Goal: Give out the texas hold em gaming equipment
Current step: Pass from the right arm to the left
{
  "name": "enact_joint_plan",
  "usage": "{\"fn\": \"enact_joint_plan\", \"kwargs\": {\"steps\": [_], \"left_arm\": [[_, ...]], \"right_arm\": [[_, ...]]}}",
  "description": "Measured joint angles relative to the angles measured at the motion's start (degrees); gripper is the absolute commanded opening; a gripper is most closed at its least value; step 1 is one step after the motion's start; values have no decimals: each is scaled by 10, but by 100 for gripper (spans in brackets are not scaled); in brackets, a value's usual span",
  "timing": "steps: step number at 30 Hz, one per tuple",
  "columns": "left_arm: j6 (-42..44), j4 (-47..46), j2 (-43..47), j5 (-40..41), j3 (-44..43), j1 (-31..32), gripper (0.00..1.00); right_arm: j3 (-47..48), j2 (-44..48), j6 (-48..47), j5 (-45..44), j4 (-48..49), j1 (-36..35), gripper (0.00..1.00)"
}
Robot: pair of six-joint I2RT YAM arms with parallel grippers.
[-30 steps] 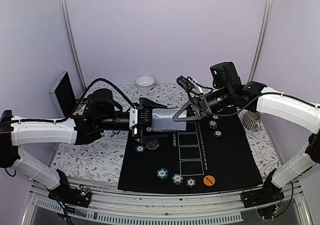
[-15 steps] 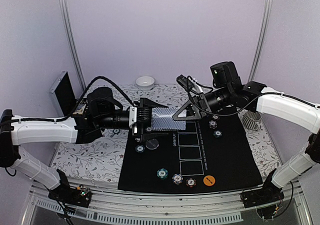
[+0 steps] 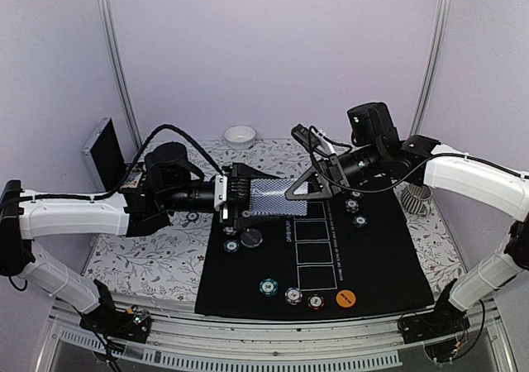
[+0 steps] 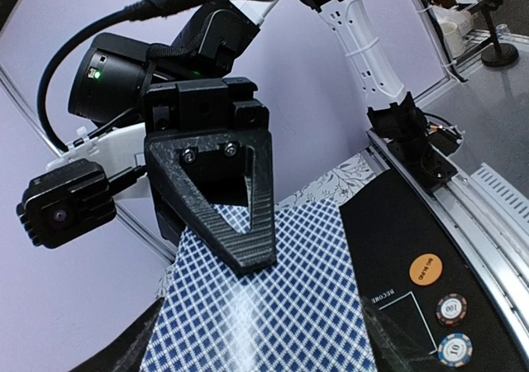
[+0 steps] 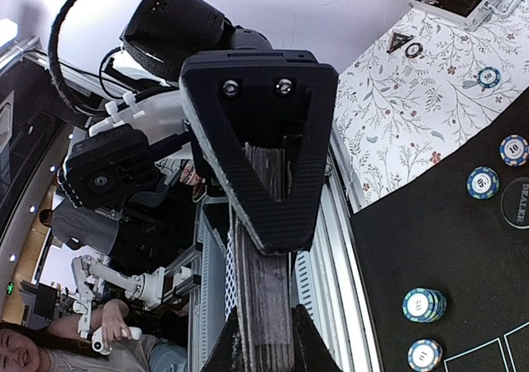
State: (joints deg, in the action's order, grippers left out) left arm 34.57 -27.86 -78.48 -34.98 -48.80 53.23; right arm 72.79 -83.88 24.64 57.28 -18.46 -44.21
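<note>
Deck of cards (image 3: 269, 198): held on edge in the air over the far left part of the black mat (image 3: 380, 256), between the two arms, grey-blue back to the front.
Left jaws (image 3: 245, 198): clamped on the deck's left end, carrying it.
Right jaws (image 3: 294, 193): closed over the deck's right end, one finger flat on the top card. How many cards they pinch cannot be told.
Weight and stiffness: probably light. Single cards bend easily, while the stack is stiffer.
Surface: likely slick, so cards would slide over each other and fan out if the squeeze slackens.
Where to hold: across the thickness at a short end. To deal, draw off only the top card by its free end.
Chips (image 3: 292, 295): lying on the mat near the front edge, well below the deck, with the orange button (image 3: 345, 298) to their right.
Worktop (image 3: 140, 256): floral cloth under the mat.
</note>
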Motion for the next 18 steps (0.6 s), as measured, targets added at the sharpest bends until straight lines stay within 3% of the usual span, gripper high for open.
{"fn": "enact_joint_plan", "kwargs": {"steps": [9,18], "left_arm": [[0,3,0,-2,-2,0,63],[-27,8,0,11,-2,2,58]], "right_arm": [[-1,0,0,1,-1,0,3],[-8,-2,2,1,5,1,20]]}}
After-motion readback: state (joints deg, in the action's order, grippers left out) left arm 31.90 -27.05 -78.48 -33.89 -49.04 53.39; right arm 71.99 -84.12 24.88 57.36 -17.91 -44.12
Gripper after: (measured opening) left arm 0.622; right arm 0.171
